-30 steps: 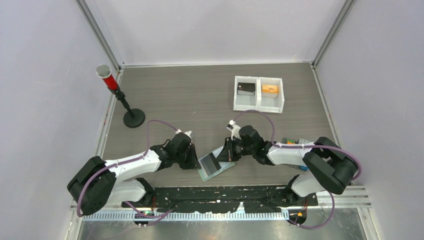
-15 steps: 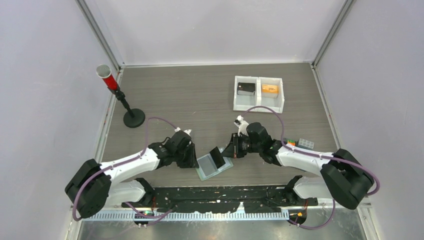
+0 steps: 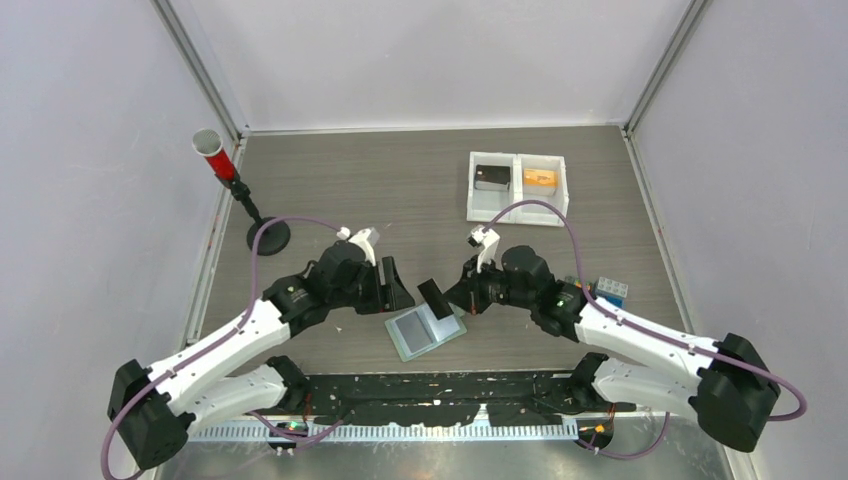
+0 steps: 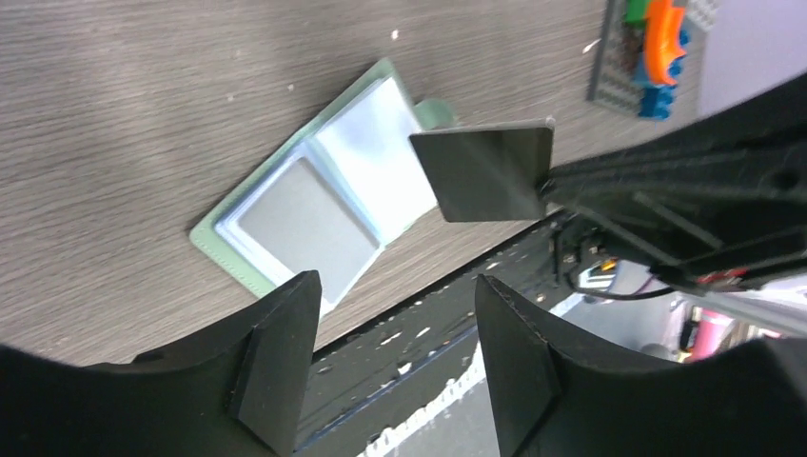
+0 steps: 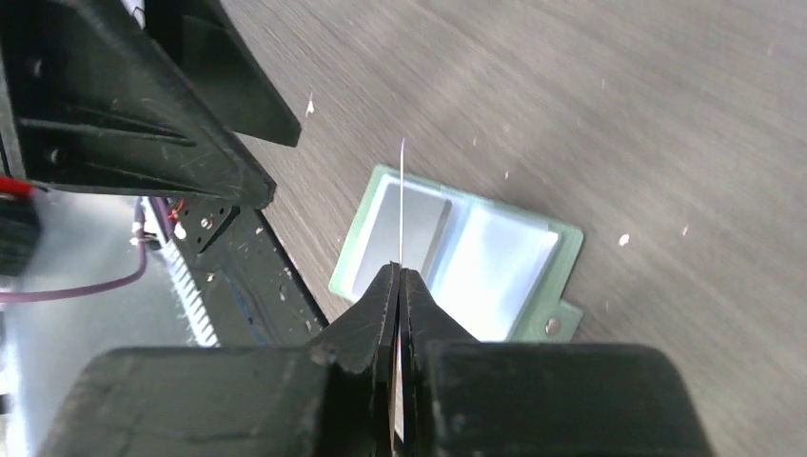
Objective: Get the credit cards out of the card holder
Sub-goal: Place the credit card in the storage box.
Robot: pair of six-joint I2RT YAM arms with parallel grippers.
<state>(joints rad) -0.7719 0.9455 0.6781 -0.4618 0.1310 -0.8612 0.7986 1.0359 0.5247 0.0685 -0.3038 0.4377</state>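
Near the bottom of the top view, just beyond the black strip (image 3: 440, 385) at the worktop's (image 3: 400, 190) near edge, the card holder (image 3: 426, 330) lies open and flat, inner side up. Its sage-green border frames 2 pale pockets: in the left wrist view the lower-left pocket shows a grey face (image 4: 305, 224) and the upper-right one is pale blue (image 4: 376, 143), with the snap tab (image 4: 436, 112) sticking out past that end.

Just above the holder in the top view, the right end effector (image 3: 452, 300) is pinched tight on a dark card (image 3: 437, 298). The right wrist view shows this card edge-on, a thin line rising from the closed fingertips (image 5: 384, 286) over the holder. From the left wrist view its flat grey face is tilted, 1 corner over the pale blue pocket. Whether it touches the holder cannot be told.

Left of the card, the left end effector (image 3: 393, 290) hangs spread wide with nothing between its fingers (image 4: 276, 367), up and to the left of the holder.

Right of centre, behind the right arm, sits a small plate of toy bricks (image 3: 608, 290). Farther up at left stands a black stand (image 3: 268, 237) carrying a red cup (image 3: 208, 143). Farthest, at upper centre-right, a white tray (image 3: 518, 215) has 2 compartments: a black item (image 3: 492, 178) in the left, an orange item (image 3: 540, 178) in the right.
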